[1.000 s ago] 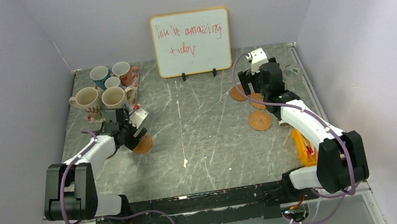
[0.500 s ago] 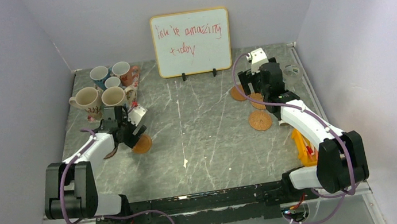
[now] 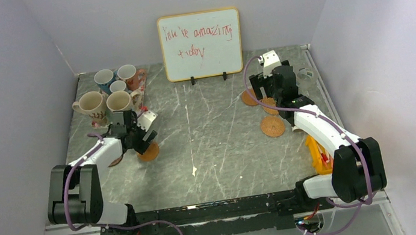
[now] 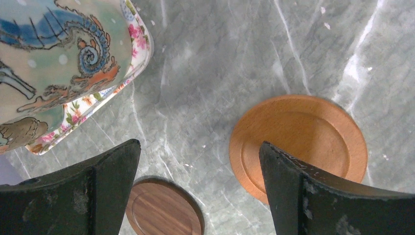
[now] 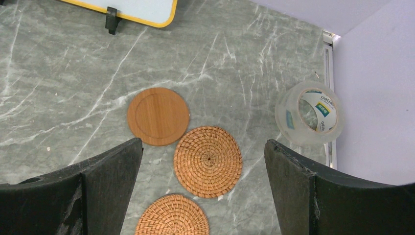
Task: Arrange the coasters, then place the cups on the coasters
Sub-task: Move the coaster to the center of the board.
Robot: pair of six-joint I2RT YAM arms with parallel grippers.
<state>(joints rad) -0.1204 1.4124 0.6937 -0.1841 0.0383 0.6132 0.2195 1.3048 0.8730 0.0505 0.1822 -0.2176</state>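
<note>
Laying out coasters [image 5: 158, 116]: left gripper [image 4: 198, 156] hangs empty, spread wide, above the orange coaster [image 4: 303, 142] near the left edge of the desk [image 3: 222, 152]; right gripper [image 5: 203, 144] too. Next, probably pinch one

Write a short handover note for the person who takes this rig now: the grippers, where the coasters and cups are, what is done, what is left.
Left gripper: open, empty, above the table between the dark brown coaster and a smooth orange coaster.
Right gripper: open, empty, above a smooth wooden coaster and two woven coasters.
Cups: all five grouped at the far left; at least one stands on the floral tray.
Done: no cup is on a coaster.
Left: arrange the coasters, then place five cups.
</note>
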